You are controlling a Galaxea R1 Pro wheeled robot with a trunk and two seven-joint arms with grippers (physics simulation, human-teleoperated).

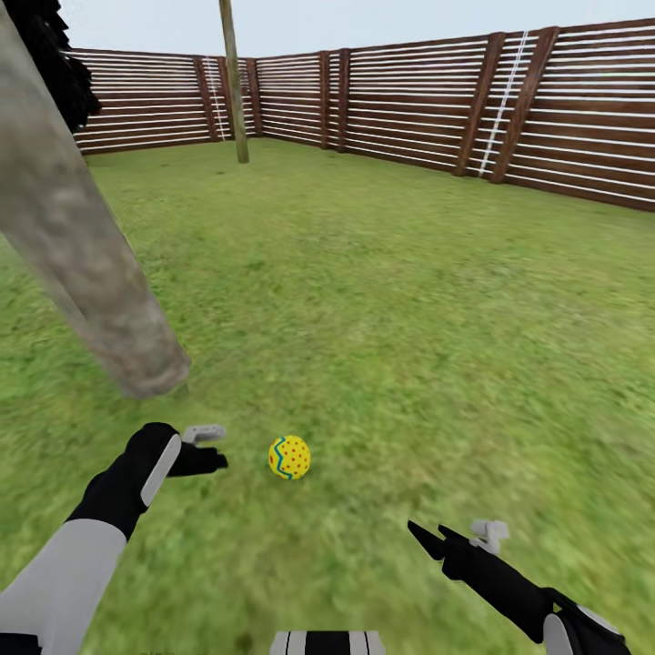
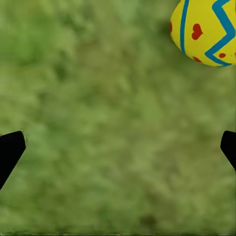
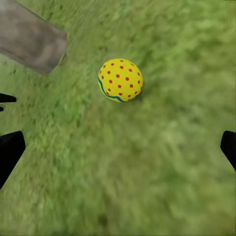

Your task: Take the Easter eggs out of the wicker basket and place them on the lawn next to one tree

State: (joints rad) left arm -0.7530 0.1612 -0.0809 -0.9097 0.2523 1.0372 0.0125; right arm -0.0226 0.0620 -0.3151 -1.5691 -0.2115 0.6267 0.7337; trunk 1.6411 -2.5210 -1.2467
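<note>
One Easter egg [image 1: 289, 457] lies on the lawn [image 1: 391, 300], a short way out from the foot of the tree [image 1: 86, 273], whose thick grey-brown trunk meets the grass just beyond the left arm. The egg is apart from the trunk and touches neither gripper. It is yellow with many small red dots and a blue zigzag band; in the left wrist view the egg [image 2: 206, 30] shows that blue band, a straight blue stripe and red heart-like marks, and in the right wrist view the egg [image 3: 121, 79] shows mostly its dotted side, with the trunk [image 3: 30, 42] near it. No writing or brand can be read on it. The left gripper [image 1: 211, 453] hovers just beside the egg, on its trunk side, its jaws spread wide and holding nothing. The right gripper [image 1: 432, 537] hangs nearer the robot, on the egg's other side and apart from it, jaws likewise wide and empty. Beyond the egg the grass runs bare and flat to the brown slatted fence [image 1: 428, 100], which closes the garden at the far edge and turns a corner there; a thinner trunk [image 1: 234, 82] stands before that corner, and dark foliage [image 1: 59, 64] shows past the near tree.
</note>
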